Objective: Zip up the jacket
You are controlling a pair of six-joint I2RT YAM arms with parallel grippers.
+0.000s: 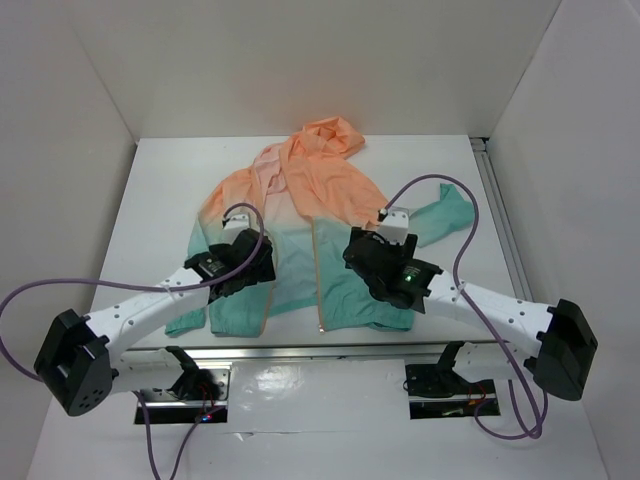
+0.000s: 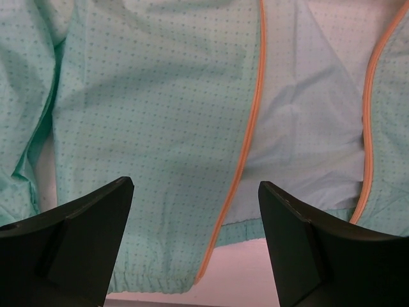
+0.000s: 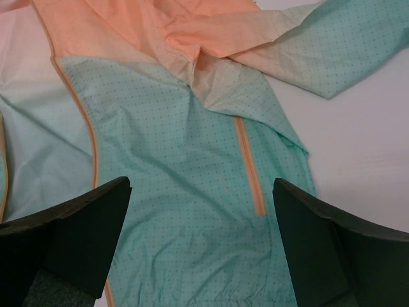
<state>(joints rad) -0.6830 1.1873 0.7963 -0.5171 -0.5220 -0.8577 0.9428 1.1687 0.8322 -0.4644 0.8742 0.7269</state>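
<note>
The jacket (image 1: 310, 200) lies flat on the white table, hood at the far side, teal hem near the arms, front open. Its two orange zipper edges are apart. My left gripper (image 1: 258, 262) hovers open over the left front panel (image 2: 160, 128), with the left zipper tape (image 2: 246, 141) between its fingers and the hem corner just below. The other zipper tape (image 2: 366, 128) runs at the right of that view. My right gripper (image 1: 362, 252) hovers open over the right front panel (image 3: 179, 192), above an orange pocket zip (image 3: 249, 166). The right panel's zipper edge (image 3: 86, 121) runs at its left.
The white table (image 1: 160, 200) is enclosed by white walls at the left, back and right. A metal rail (image 1: 500, 220) runs along the table's right edge. Purple cables loop from both arms. The right sleeve (image 1: 445, 212) lies out toward the rail.
</note>
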